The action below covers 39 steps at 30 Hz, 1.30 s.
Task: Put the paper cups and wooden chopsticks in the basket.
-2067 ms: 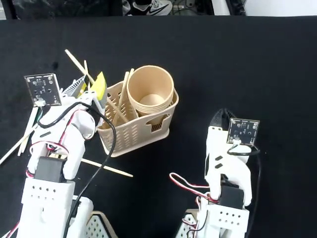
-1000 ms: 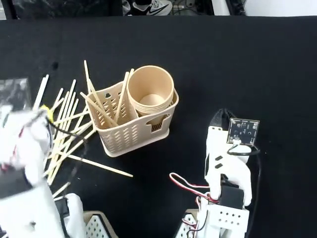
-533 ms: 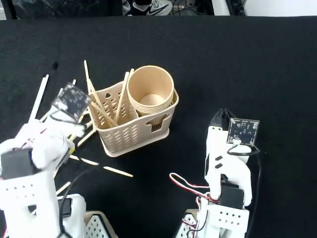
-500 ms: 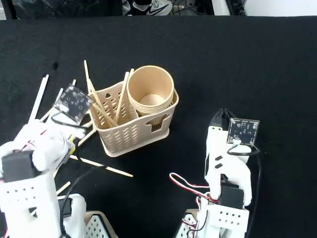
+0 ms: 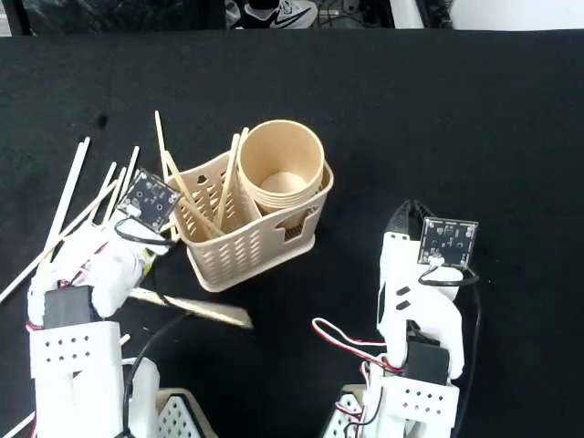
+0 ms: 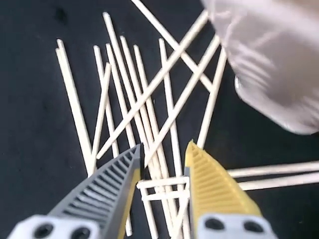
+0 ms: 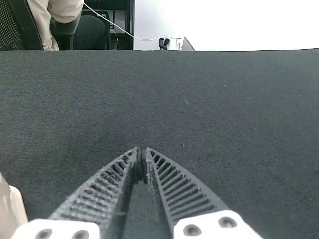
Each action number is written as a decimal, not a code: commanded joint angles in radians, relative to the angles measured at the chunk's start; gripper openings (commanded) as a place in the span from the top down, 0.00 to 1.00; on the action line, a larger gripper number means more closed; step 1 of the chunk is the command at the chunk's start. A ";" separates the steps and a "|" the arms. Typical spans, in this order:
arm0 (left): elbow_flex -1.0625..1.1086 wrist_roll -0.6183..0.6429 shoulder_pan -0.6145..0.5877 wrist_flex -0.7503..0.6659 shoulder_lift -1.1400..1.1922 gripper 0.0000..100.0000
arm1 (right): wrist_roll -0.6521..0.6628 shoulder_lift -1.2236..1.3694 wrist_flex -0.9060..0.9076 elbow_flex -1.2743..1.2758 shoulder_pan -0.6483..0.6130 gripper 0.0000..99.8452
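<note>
The loose chopsticks (image 6: 162, 74) lie in a messy heap on the tabletop (image 5: 438, 119), at 9 o'clock from the basket (image 5: 246, 246). They are thin, straight sticks of pale wood, and many cross over each other. The left hand (image 6: 164, 147) hangs right over this heap. It is partly open, and some sticks show in the gap between its two fingers. I cannot tell if the fingers touch any stick. One finger (image 6: 112, 186) is grey and the other is yellow, and both have little ridges on the inside. Two more sticks lie side by side at about 7 o'clock from the basket. The basket is cream plastic with small slots in its walls and two parts inside. The paper cups (image 5: 283, 155) are round and tan, stacked one in another, and stand up in the part at 3 o'clock. A few chopsticks (image 5: 187, 192) lean in the part at 9 o'clock, with their tips poking above the rim. The right hand (image 7: 142, 151) is far from the basket, at about 4 o'clock. Its dark ribbed fingers are pressed together with nothing between them, low over the black, fuzzy tabletop.
</note>
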 commanded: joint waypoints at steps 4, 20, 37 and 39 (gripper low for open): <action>-0.041 0.035 0.028 -0.015 -0.012 0.85 | 0.011 -0.045 0.002 -0.005 -0.017 0.99; -0.045 -0.153 -0.444 0.147 0.006 0.82 | 0.011 -0.045 0.002 -0.007 -0.017 0.99; -0.661 -0.075 -0.435 0.072 0.893 0.79 | 0.011 -0.045 0.003 -0.005 -0.017 0.99; -0.753 -0.075 -0.404 0.072 1.000 0.79 | 0.011 -0.045 0.003 -0.005 -0.017 0.99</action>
